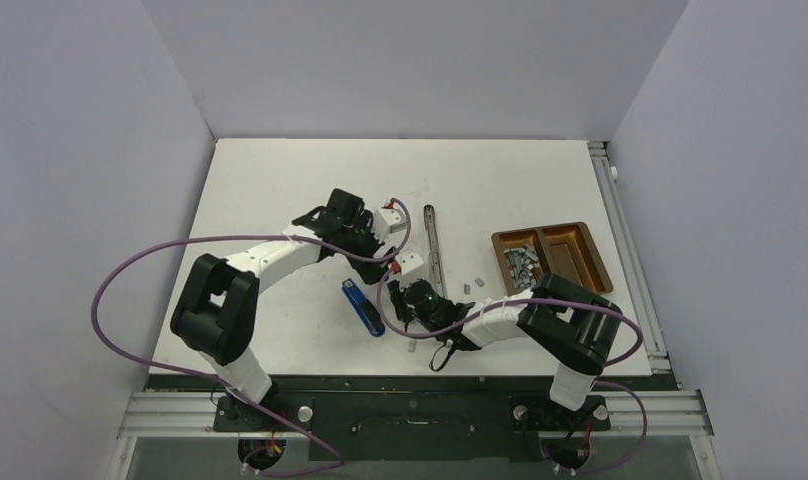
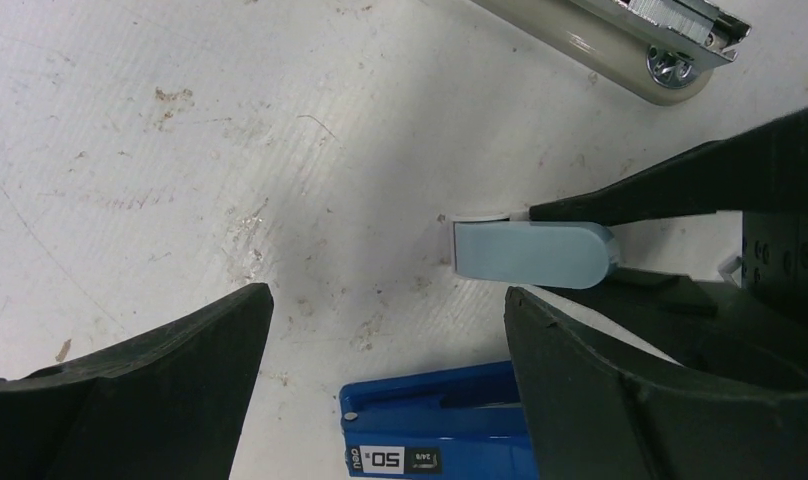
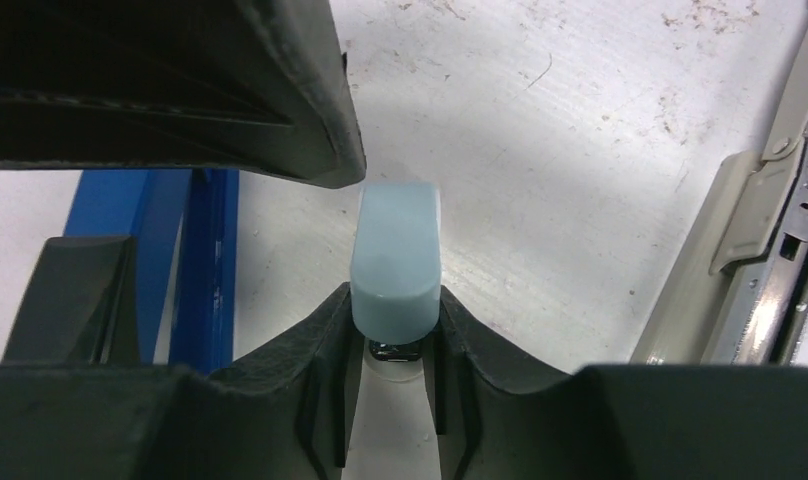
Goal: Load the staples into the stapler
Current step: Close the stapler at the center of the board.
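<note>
A blue stapler (image 1: 363, 307) marked "50" lies at the table's near centre, and its end (image 2: 430, 430) sits low between my left gripper's (image 2: 388, 300) wide-open fingers. My right gripper (image 3: 395, 300) is shut on a small pale blue block (image 3: 396, 262) standing on the table just beyond the blue stapler. A long beige stapler (image 1: 435, 250) lies opened out flat, and a silvery row shows in its metal channel (image 2: 680, 12). Grey staples (image 1: 520, 262) are heaped in a brown tray (image 1: 580, 245), with a few loose ones (image 1: 473, 285) on the table. The two grippers are very close together.
My left gripper's finger (image 3: 180, 90) hangs just above and left of the pale blue block. The beige stapler's arm (image 3: 740, 230) runs along the right side of my right gripper. A metal rail (image 1: 630, 250) borders the table's right edge. White walls close in the sides and back.
</note>
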`<state>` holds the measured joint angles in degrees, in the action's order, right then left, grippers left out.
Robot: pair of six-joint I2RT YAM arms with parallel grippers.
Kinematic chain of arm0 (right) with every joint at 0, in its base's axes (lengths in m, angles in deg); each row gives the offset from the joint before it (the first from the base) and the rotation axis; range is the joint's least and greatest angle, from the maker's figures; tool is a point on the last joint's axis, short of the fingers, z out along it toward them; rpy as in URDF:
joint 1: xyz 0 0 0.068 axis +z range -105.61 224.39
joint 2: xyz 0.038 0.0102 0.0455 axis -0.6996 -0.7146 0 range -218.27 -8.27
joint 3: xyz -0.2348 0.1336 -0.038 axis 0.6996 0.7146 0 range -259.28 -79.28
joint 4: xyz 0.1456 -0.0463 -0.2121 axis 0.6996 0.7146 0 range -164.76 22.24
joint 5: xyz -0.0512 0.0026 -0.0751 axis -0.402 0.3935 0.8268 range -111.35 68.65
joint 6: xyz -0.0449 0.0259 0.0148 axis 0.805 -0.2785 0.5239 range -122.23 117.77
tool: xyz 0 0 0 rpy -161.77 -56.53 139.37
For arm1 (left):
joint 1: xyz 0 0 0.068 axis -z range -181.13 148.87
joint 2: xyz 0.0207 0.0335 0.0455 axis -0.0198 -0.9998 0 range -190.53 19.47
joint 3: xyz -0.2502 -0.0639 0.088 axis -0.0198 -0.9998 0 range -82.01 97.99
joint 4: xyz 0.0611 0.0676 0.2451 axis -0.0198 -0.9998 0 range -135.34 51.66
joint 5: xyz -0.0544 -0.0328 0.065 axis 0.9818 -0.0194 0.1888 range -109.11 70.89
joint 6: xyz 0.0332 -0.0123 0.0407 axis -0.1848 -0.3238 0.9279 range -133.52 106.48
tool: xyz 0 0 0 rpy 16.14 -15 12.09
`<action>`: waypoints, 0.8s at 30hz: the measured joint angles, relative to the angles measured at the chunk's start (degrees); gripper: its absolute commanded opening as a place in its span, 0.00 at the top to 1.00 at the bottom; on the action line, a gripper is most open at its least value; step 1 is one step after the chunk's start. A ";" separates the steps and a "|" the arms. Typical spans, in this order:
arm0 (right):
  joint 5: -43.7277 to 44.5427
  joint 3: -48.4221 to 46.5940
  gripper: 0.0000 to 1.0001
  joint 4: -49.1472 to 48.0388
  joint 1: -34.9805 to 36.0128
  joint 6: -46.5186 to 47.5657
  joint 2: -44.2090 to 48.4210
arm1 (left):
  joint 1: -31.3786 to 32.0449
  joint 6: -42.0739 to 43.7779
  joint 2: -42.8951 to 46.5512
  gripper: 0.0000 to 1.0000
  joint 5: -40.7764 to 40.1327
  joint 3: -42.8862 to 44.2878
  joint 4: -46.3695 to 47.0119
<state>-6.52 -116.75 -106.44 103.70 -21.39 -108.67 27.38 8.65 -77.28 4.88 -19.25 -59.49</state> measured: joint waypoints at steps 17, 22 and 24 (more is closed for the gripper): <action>-1.31 2.36 0.46 10.82 1.49 -3.67 17.16 | -6.95 -1.92 3.58 0.13 -0.17 7.34 -9.81; 3.63 -0.09 0.35 19.85 1.44 -7.56 19.71 | -7.63 -2.60 3.56 0.13 -0.04 10.34 -10.99; 6.43 -0.15 0.30 23.93 1.42 -9.62 20.52 | -7.63 -2.75 3.52 0.13 0.33 11.63 -11.23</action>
<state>-0.10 -116.91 -82.51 105.12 -31.00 -88.14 19.75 5.90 -73.77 5.20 -7.62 -70.72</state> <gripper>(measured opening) 0.639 0.870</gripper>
